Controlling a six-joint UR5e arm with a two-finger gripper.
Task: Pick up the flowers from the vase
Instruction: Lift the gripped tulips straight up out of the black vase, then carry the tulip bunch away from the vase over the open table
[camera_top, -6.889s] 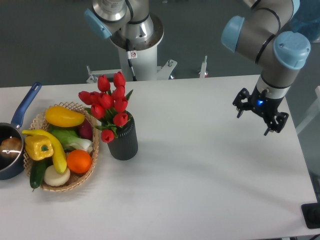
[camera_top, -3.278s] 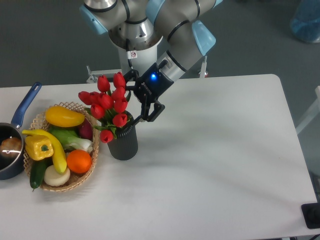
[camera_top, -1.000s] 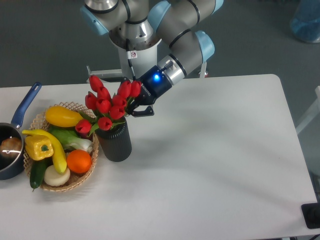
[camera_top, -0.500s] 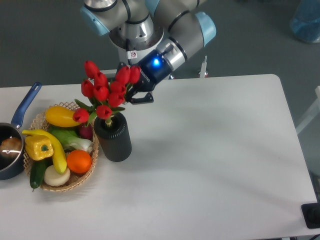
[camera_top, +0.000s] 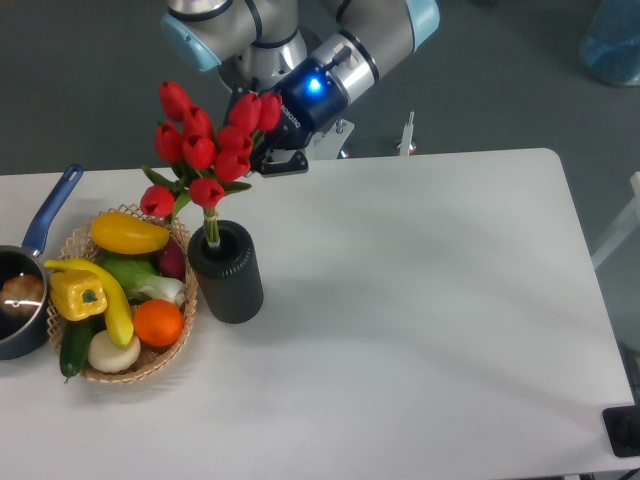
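End effector (camera_top: 262, 140) gripping the flowers (camera_top: 205, 150) at the right side of the bunch, fingers largely hidden behind the blooms. Flowers hanging above the vase (camera_top: 227, 272), tilted left; only the stem ends dipping into the round opening. Vase standing upright on the surface (camera_top: 430, 300), left of centre, just right of the wicker basket (camera_top: 170, 362) of produce. Blue-handled pot (camera_top: 30, 270) sitting at far left edge.
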